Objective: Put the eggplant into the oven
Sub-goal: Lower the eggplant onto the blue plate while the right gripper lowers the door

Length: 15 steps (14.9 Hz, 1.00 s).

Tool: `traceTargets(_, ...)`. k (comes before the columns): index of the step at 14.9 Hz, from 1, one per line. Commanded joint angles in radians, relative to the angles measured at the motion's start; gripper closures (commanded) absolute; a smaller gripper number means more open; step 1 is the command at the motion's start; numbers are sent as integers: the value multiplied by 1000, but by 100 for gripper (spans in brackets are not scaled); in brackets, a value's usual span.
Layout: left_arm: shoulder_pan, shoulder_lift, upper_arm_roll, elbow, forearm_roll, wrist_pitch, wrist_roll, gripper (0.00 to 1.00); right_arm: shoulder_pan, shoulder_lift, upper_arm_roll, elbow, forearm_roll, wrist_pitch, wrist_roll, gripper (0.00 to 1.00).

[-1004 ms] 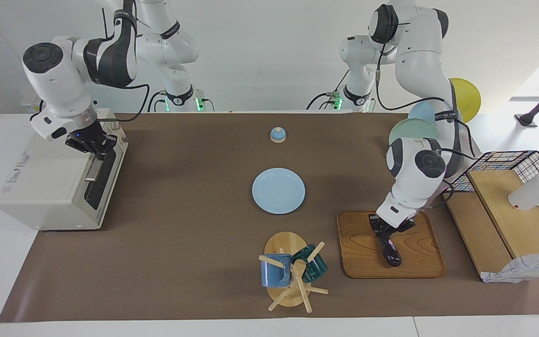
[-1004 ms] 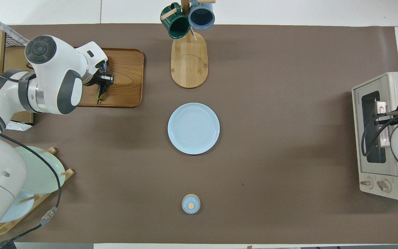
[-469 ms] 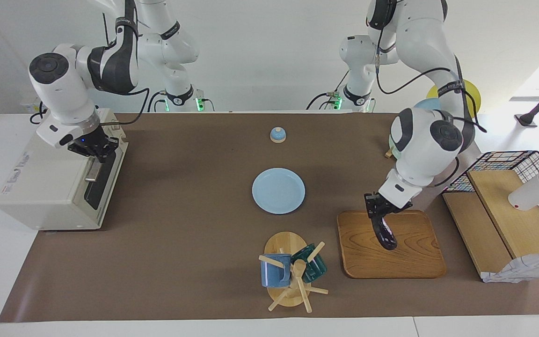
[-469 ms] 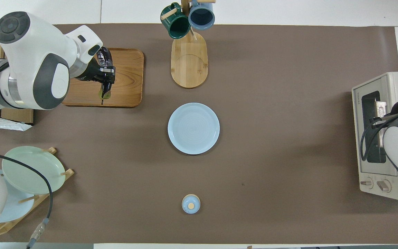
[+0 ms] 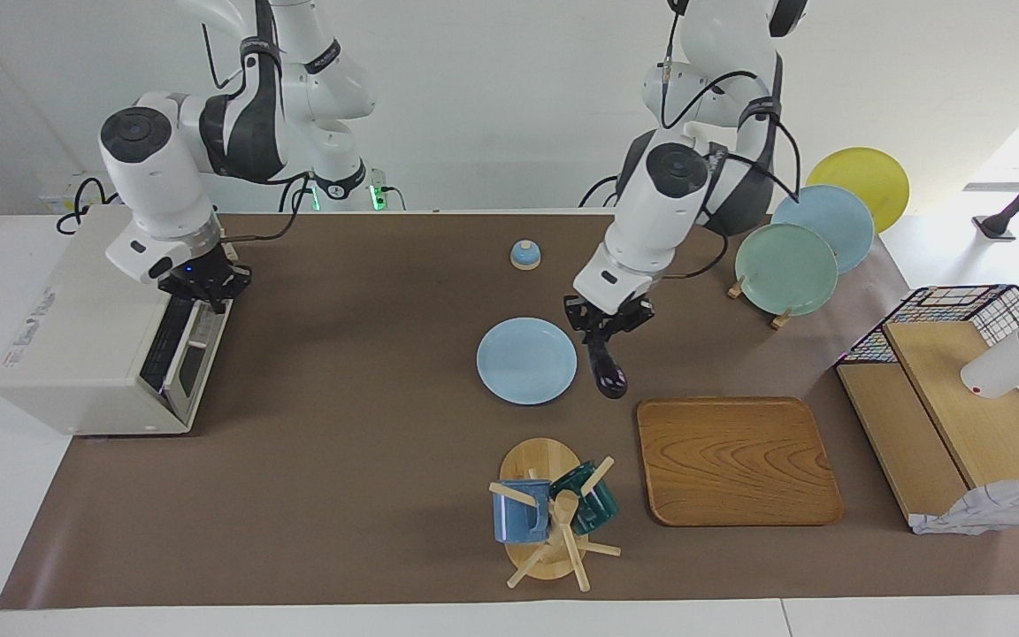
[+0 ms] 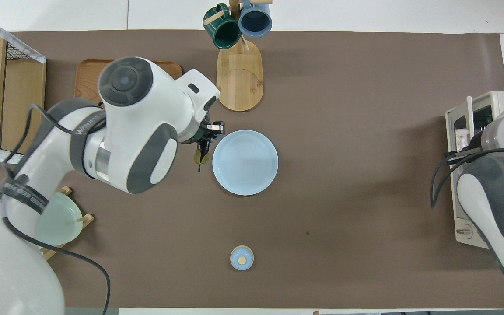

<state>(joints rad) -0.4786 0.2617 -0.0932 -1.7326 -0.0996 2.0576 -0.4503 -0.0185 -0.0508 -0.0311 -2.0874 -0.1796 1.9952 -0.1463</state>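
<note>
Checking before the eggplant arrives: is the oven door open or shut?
Partly open: the oven door tilts away from its front, with the right gripper at its top edge.

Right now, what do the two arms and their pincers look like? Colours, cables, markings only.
Both arms are glossy white, rounded shells with dark grey joint bands and round dark caps. Thin black cables loop outside each arm, strapped on by black lettered bands. Green lights glow at both bases. The left pincer and the right pincer are small and black beneath white wrist blocks.
</note>
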Motion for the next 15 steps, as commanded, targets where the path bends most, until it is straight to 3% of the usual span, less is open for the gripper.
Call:
traceTargets(1, -75, -43, 18, -153, -15, 149, -40, 100, 9, 40, -1, -74, 0, 123, 48, 100)
traceTargets(7, -147, 73, 20, -145, -14, 243, -100, 100, 23, 100, 2, -143, 51, 281, 86, 100)
traceTargets(13, -150, 80, 20, -147, -14, 254, -97, 100, 63, 150, 2, -171, 115, 344, 142, 100)
traceTargets(15, -150, 80, 21, -143, -12, 245, -100, 1, 64, 170, 4, -171, 129, 349, 142, 100)
